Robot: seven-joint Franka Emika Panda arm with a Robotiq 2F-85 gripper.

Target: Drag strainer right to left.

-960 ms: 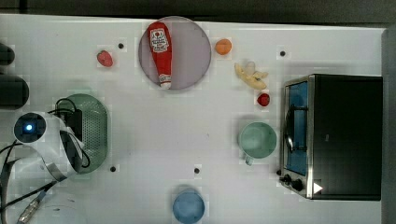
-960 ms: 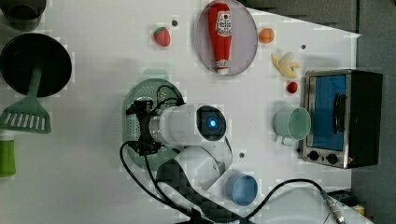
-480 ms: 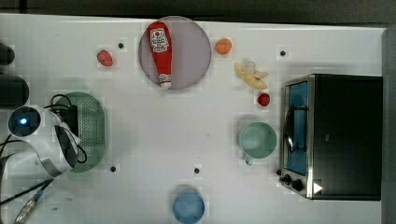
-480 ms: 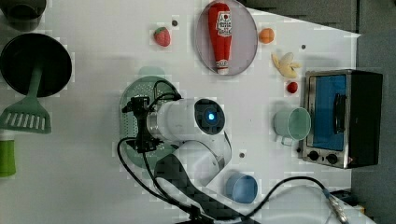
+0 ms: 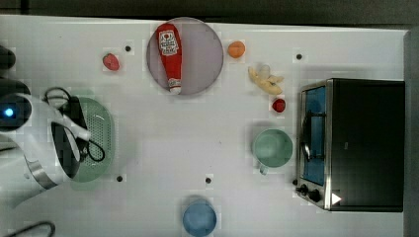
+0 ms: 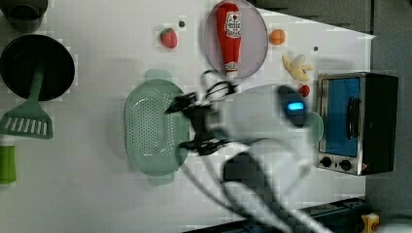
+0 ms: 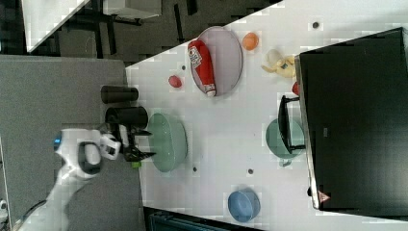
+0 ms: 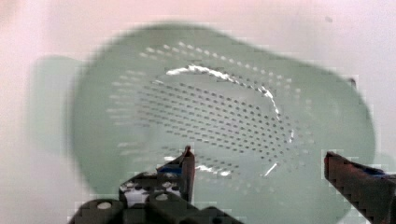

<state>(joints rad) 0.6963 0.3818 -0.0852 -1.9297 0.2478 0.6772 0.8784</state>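
Note:
The strainer (image 5: 101, 133), a pale mint-green oblong colander full of small holes, rests on the white table at the top view's left. It also appears in the left view (image 6: 150, 126), the right view (image 7: 168, 142) and the wrist view (image 8: 210, 107). My gripper (image 6: 183, 125) hangs open over the strainer's rim on the left view's right side, and nothing sits between its fingers. The right view shows the gripper (image 7: 144, 142) just beside the strainer's edge. In the wrist view the gripper (image 8: 261, 163) spreads wide above the perforated bowl. My white arm (image 5: 39, 143) covers part of the strainer.
A purple plate (image 5: 202, 59) holds a ketchup bottle (image 5: 169, 52). A mint cup (image 5: 272, 147), toaster oven (image 5: 356, 143) and blue bowl (image 5: 199, 218) stand further right in the top view. A black pan (image 6: 36, 58) and green spatula (image 6: 26, 124) lie at the left view's left.
The arm has pulled back from the strainer, leftward in the top view, and more of the strainer's bowl shows in the left view. The strainer has stayed in place.

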